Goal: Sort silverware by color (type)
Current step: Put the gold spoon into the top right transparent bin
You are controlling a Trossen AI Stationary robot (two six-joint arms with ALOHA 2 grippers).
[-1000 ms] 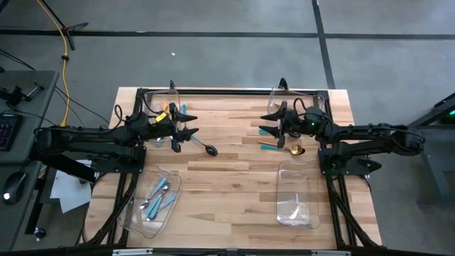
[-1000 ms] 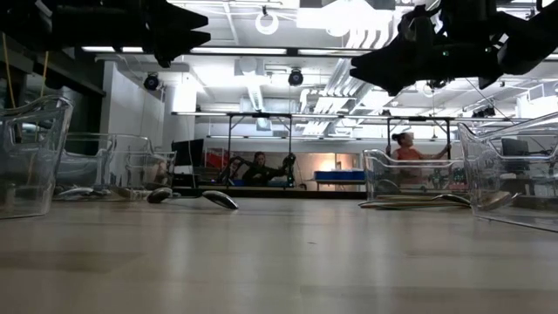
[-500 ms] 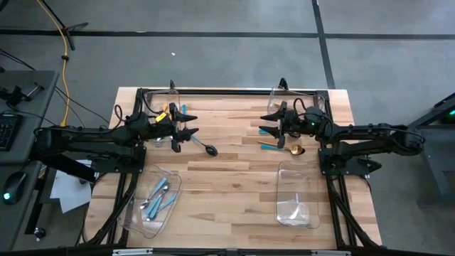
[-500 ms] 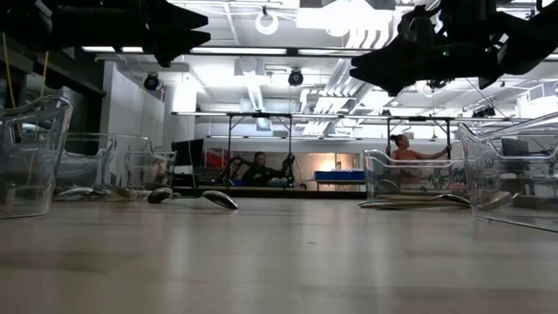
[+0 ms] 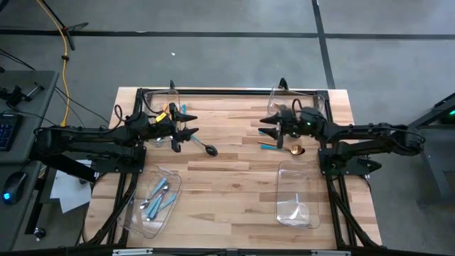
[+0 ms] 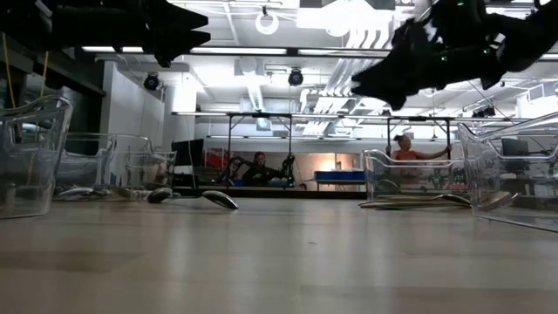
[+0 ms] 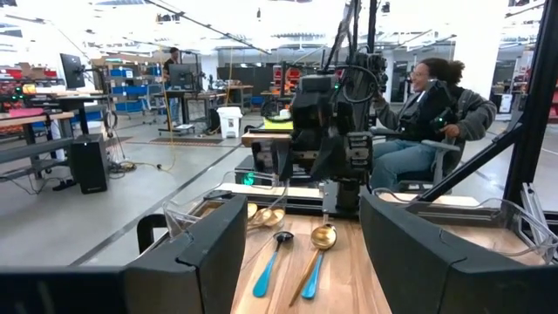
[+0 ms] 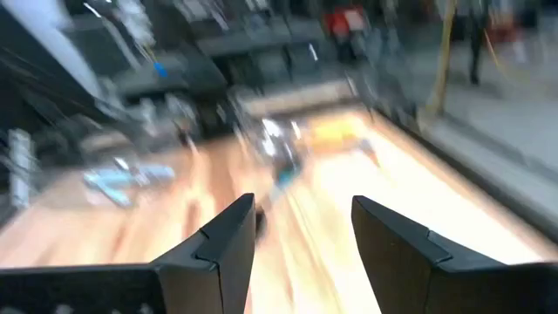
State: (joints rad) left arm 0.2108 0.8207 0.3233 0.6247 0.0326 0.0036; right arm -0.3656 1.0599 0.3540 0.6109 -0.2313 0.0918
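My right wrist view is smeared, but I can make out some cutlery there. No readable writing anywhere. Left gripper point(image 5: 190, 135) hangs open and empty beside the black spoon point(image 5: 207, 148). Right gripper point(image 5: 266, 126) is open too, holding nothing, high above the teal spoon point(image 5: 269, 146) and gold spoon point(image 5: 296, 150). Blue-handled pieces point(image 5: 158, 196) lie in the near-left bin point(image 5: 135, 217).

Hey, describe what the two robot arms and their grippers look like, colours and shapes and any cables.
Both arms are dark, almost black, jointed, with black cables along them. The left gripper and right gripper each end in two dark, angular, wedge-shaped fingers. A small green light glows on the right arm's wrist.
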